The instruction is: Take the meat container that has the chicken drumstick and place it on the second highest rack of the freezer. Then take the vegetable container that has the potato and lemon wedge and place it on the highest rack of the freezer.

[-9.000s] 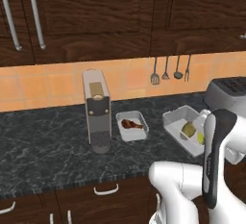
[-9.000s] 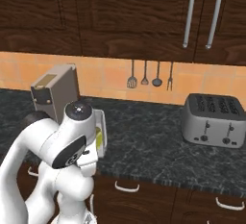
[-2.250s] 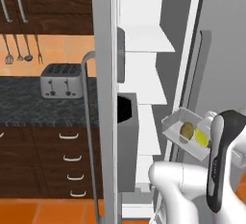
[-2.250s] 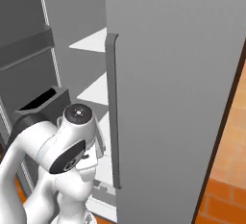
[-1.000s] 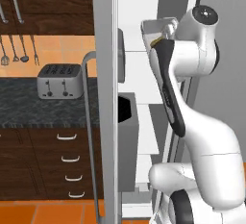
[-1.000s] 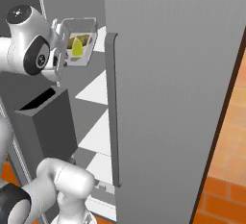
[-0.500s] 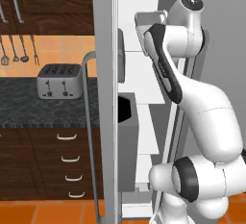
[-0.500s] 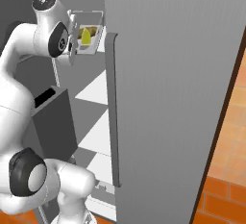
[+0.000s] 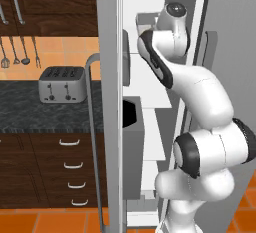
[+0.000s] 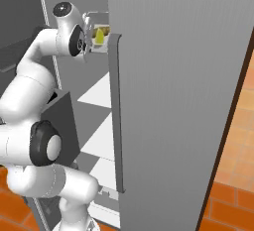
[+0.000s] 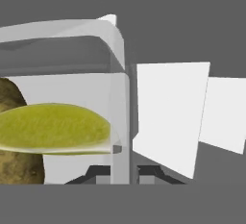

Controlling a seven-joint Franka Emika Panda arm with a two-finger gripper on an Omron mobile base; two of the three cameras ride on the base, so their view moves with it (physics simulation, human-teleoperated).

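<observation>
Freezer [image 10: 173,76] interior; vegetable container [image 11: 117,98] rim between jaws

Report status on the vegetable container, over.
Gripper shut on vegetable container. Container high inside freezer, lemon wedge and potato aboard. Not seen resting on a rack.

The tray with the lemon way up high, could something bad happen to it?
Maybe. The gripper pinches only the thin wall of the vegetable container, so it could slip or tilt. Then the lemon wedge and potato might roll out. The tray is also close to the freezer door edge and could bump it.
</observation>
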